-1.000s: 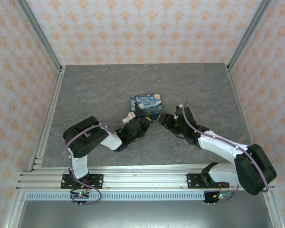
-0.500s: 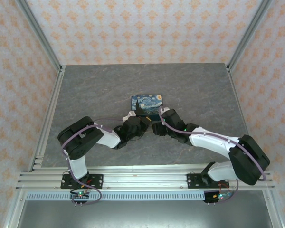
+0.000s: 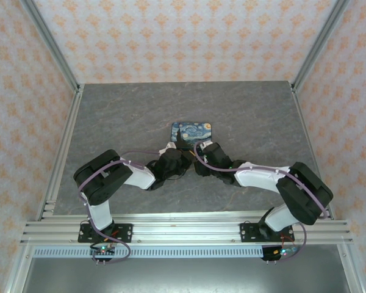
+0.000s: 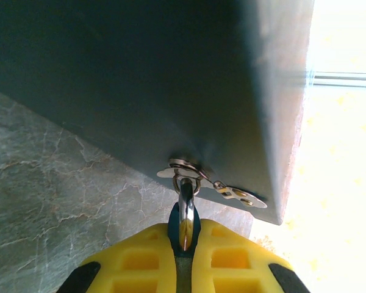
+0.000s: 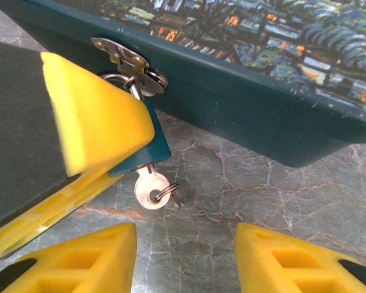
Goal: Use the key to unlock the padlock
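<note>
With the left gripper [image 4: 184, 245] pinching the padlock [image 5: 157, 144] hanging against the box [image 5: 263, 117], the right gripper [image 5: 186, 243], half-spread and empty, should centre on the key [image 5: 150, 187] jutting away from the box, pinch flat, then twist.

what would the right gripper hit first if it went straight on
Probably the key stuck in the padlock, slightly left of centre ahead of the right gripper; depth is unclear. Beyond it, the box wall.
</note>
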Action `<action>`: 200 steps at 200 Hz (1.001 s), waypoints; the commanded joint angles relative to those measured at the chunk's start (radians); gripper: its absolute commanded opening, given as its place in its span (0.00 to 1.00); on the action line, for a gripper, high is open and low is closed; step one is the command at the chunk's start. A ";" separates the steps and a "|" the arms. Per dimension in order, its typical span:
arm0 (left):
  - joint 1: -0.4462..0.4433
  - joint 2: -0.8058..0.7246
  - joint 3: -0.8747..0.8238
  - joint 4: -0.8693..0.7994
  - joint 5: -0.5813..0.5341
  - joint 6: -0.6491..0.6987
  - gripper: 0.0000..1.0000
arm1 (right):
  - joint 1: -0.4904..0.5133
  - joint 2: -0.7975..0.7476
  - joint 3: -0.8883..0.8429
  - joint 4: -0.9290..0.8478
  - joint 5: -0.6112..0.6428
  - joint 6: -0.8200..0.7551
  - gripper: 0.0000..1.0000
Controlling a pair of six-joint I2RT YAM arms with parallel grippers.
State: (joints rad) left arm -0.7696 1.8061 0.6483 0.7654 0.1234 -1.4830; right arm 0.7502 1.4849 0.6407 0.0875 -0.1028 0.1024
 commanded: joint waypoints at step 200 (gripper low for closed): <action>0.003 0.006 -0.019 0.028 0.038 0.013 0.00 | -0.176 -0.034 -0.004 0.215 -0.459 0.250 0.22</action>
State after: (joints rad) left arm -0.7582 1.8065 0.6514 0.8009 0.1280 -1.4841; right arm 0.5846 1.5192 0.6510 0.1776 -0.5110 0.2989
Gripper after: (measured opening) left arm 0.084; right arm 0.070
